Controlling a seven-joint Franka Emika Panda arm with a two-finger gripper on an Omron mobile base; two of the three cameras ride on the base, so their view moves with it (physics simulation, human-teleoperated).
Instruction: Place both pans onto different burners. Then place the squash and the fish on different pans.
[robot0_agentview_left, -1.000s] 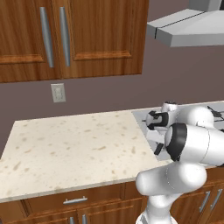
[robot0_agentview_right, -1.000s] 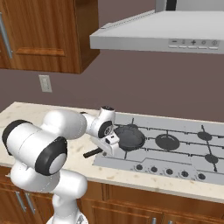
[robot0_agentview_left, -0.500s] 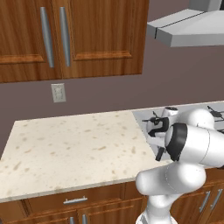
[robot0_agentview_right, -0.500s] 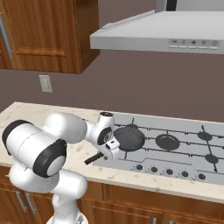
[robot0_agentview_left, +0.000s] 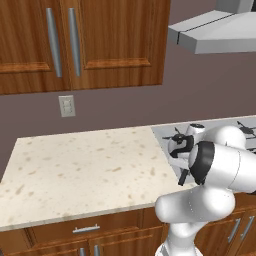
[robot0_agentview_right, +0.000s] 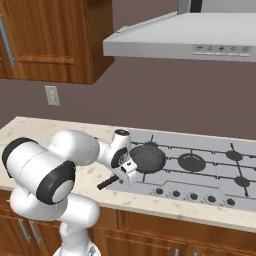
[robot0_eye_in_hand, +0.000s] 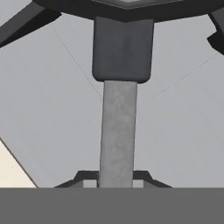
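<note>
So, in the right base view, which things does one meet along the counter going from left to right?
Beige countertop → gripper, shut on the handle → dark grey pan on a burner → large central burner → two small burners at the right end.
</note>
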